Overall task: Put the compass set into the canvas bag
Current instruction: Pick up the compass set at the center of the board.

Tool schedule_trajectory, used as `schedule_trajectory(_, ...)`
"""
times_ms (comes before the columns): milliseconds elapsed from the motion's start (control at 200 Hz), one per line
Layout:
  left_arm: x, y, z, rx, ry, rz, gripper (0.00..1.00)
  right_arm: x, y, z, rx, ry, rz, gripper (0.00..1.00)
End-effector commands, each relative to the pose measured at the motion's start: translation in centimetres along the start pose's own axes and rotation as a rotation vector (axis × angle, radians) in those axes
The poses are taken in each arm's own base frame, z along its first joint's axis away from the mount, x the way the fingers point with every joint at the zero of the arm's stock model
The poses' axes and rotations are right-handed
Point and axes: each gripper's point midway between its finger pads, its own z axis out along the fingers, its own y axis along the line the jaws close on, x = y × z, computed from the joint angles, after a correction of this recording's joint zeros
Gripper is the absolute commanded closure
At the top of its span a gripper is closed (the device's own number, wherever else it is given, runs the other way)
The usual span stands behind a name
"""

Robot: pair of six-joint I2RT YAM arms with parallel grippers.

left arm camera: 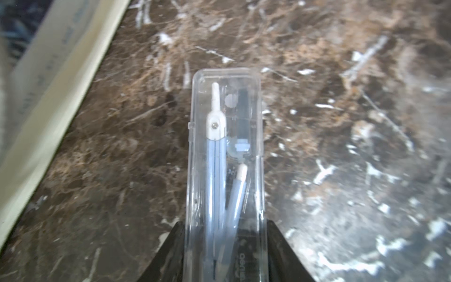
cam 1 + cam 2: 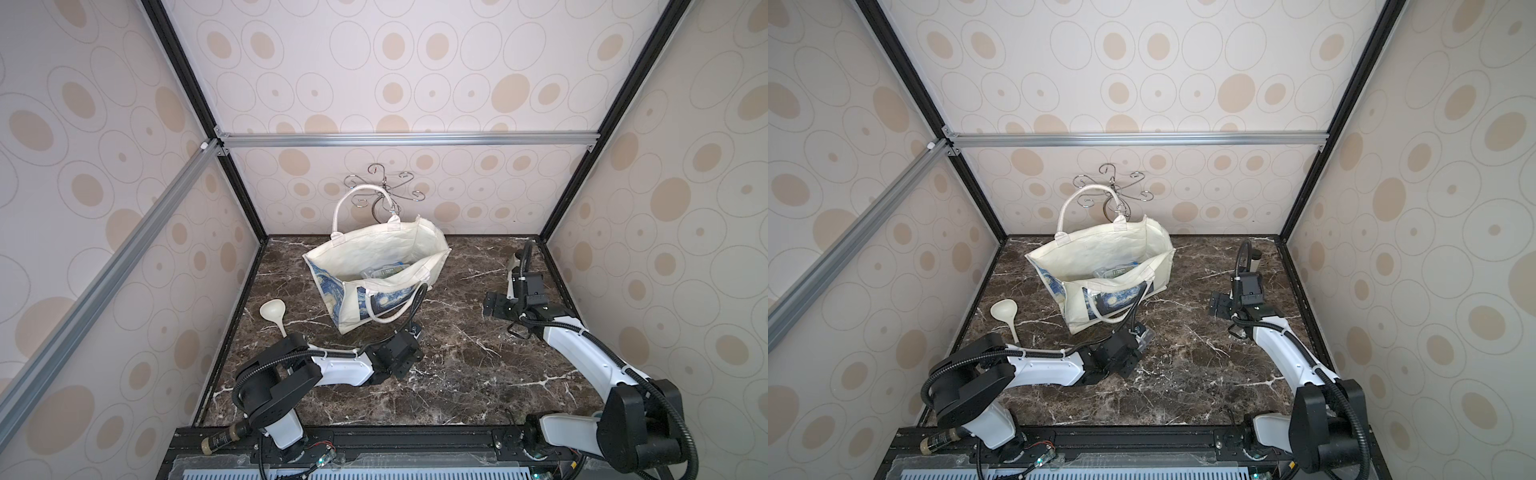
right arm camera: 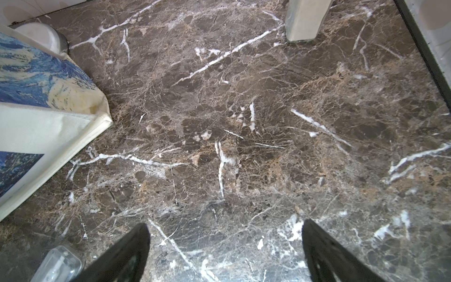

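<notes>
**Fig. Grasp of the compass set, ahead of the carry to the bag.**

The left pincer [image 1: 225,222] is narrowed onto the compass set [image 1: 225,156], a clear hard case with a blue-legged compass inside. Its two black fingers [image 1: 168,251] press the long sides near one end, so most of the case sticks out ahead of them. The case sits low over the tabletop [image 2: 457,374], just in front of the canvas bag [image 2: 374,245], by its printed side (whether it rests on the marble or hangs a hair above it, I cannot tell from here).

The left arm reaches forward and low, with the forearm almost level and the wrist turned toward the bag. The right pincer [image 3: 224,222] hangs wide apart and empty over bare marble, off to the side of the bag, and its arm is bent at the elbow.

How to do the step well, as I judge it:
- **Lift:** go straight up first, because the bag's mouth stands well above the grasp.
- **Grip:** holding a slick case by one end invites it to swivel, so rise slowly and keep the case level.
- **Path:** clear the near handle [image 2: 382,321], which droops down the bag's front.
- **Release:** come over the open mouth and let go low inside rather than at the rim, or the soft wall may fold inward.
</notes>
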Motion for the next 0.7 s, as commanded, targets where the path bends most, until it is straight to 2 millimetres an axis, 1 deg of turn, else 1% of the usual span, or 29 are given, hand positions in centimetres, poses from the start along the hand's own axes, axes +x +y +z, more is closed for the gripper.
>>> schedule_trajectory(0, -5.7, -0.8, -2.4, 0.040, -0.146, 0.024, 0.58, 0.3, -0.2, 0.3, 0.007, 0.013, 0.010, 0.01)
schedule_trajectory(190, -11.2, -1.0, -6.2, 0.072, -0.296, 0.039, 0.59, 0.3, -0.2, 0.3, 0.005, 0.019, 0.011, 0.01)
schedule_trajectory(260, -13.4, -0.9, -8.1, 0.076, -0.372, 0.042, 0.59, 0.4, -0.2, 0.3, 0.001, 0.021, 0.011, 0.01)
schedule_trajectory(350, -16.3, -0.1, -10.8, 0.057, -0.472, 0.038, 0.59, 0.3, 0.0, 0.4, -0.005, 0.024, 0.011, 0.01)
schedule_trajectory(415, -18.6, 1.1, -12.9, 0.008, -0.530, 0.024, 0.60, 0.3, 0.0, 0.3, -0.007, 0.026, 0.009, 0.01)
schedule_trajectory(520, -21.7, 3.3, -15.5, -0.079, -0.578, 0.022, 0.60, 0.1, 0.1, 0.3, -0.010, 0.024, 0.008, 0.01)
schedule_trajectory(640, -24.1, 6.2, -17.5, -0.187, -0.608, 0.036, 0.59, 0.2, 0.1, 0.2, -0.010, 0.025, 0.007, 0.01)
schedule_trajectory(695, -24.8, 7.6, -17.9, -0.220, -0.608, 0.042, 0.59, 0.2, 0.1, 0.1, -0.011, 0.022, 0.006, 0.01)
